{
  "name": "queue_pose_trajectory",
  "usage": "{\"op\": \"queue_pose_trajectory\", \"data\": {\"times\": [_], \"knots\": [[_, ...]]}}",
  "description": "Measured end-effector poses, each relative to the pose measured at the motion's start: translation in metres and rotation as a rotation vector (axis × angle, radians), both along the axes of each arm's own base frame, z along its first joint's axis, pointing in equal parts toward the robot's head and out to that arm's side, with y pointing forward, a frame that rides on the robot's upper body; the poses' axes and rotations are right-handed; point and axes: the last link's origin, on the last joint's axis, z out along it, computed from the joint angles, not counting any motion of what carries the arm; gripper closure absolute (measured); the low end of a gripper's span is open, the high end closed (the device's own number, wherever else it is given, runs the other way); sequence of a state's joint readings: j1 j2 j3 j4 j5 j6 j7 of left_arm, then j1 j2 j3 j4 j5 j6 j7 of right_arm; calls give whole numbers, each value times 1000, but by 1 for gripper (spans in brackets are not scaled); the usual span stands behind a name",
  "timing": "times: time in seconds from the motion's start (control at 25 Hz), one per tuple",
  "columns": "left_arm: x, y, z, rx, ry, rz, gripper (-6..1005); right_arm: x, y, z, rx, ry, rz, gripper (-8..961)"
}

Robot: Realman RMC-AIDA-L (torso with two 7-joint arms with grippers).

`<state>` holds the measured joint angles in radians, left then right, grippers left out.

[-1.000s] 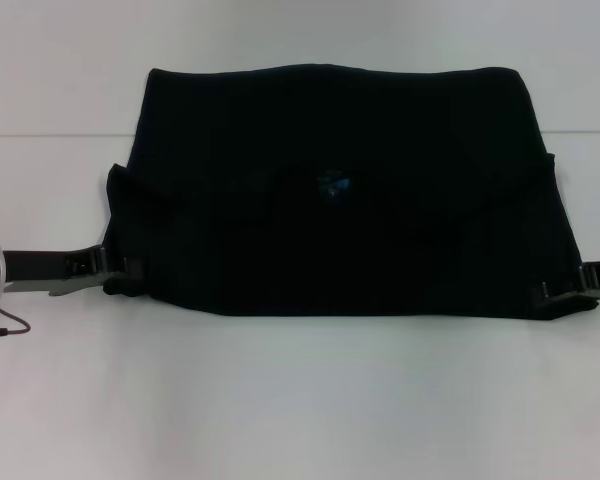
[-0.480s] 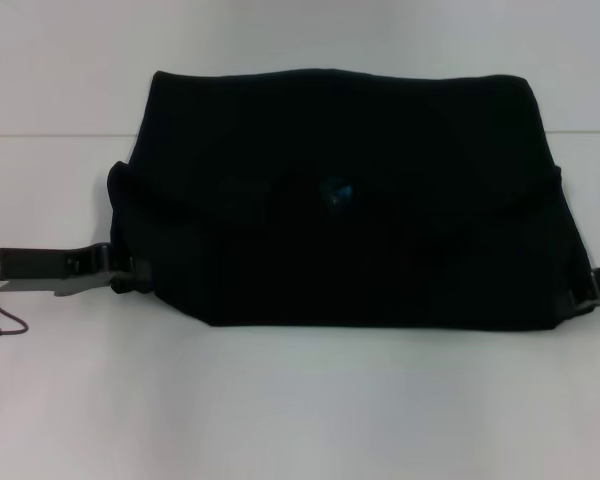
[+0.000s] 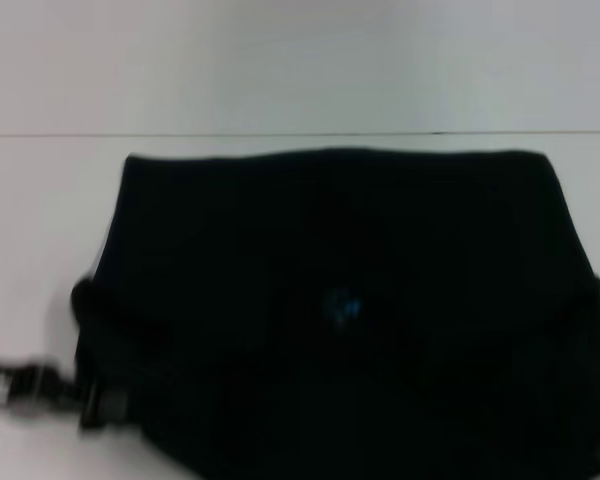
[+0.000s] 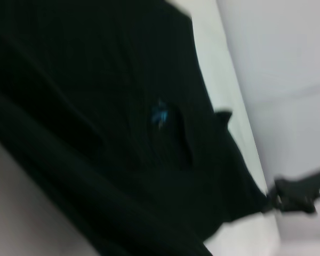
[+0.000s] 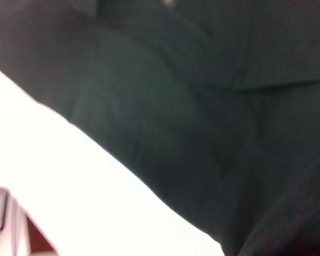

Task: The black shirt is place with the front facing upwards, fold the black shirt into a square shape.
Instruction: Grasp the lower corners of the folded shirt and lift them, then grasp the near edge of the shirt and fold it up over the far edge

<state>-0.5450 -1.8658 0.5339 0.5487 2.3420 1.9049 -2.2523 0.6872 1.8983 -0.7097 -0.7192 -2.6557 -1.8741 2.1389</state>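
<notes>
- The black shirt [image 3: 340,310] lies spread wide on the white counter [image 3: 280,80], its long axis running from the robot's left to its right, with the small blue neck label [image 3: 342,305] near its middle.
- The left hand [image 3: 95,400] sits at the shirt's near left corner, touching the cloth; it appears clamped on that edge.
- The right hand [image 4: 293,196] shows from the left wrist, at the opposite side corner, seemingly pinching cloth too.
- Both corners lie equally close to their own hands, so the fold likely needs both.
</notes>
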Motion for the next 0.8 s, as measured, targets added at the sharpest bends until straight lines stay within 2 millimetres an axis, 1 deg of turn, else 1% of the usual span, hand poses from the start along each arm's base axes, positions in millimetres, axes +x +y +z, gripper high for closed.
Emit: {"op": "queue_pose_trajectory", "data": {"times": [0.08, 0.16, 0.2, 0.28, 0.36, 0.44, 0.52, 0.68, 0.72, 0.8], "knots": [[-3, -15, -1, -91, 7, 8, 959, 2, -12, -5, -67, 25, 22, 913], [-6, -28, -4, -177, 20, 14, 958, 2, -19, -10, -109, 45, 35, 910], [-7, -31, -5, -199, 26, 15, 958, 3, -22, -12, -121, 48, 36, 909], [-7, -33, -7, -214, 31, 10, 958, 4, -23, -15, -127, 47, 35, 907], [-5, -29, -6, -201, 26, 0, 958, 5, -21, -16, -108, 51, 30, 904], [-1, -20, -2, -159, 19, -9, 958, 5, -18, -14, -63, 72, 15, 902], [5, -6, 2, -101, 10, -11, 958, 7, -12, -8, 4, 98, -11, 899], [13, 29, 18, 73, -8, 33, 957, 13, 7, 12, 205, 176, -109, 895], [14, 39, 23, 131, -12, 55, 957, 14, 12, 18, 260, 200, -137, 893], [13, 52, 30, 214, -14, 89, 957, 15, 23, 28, 369, 246, -177, 891]]}}
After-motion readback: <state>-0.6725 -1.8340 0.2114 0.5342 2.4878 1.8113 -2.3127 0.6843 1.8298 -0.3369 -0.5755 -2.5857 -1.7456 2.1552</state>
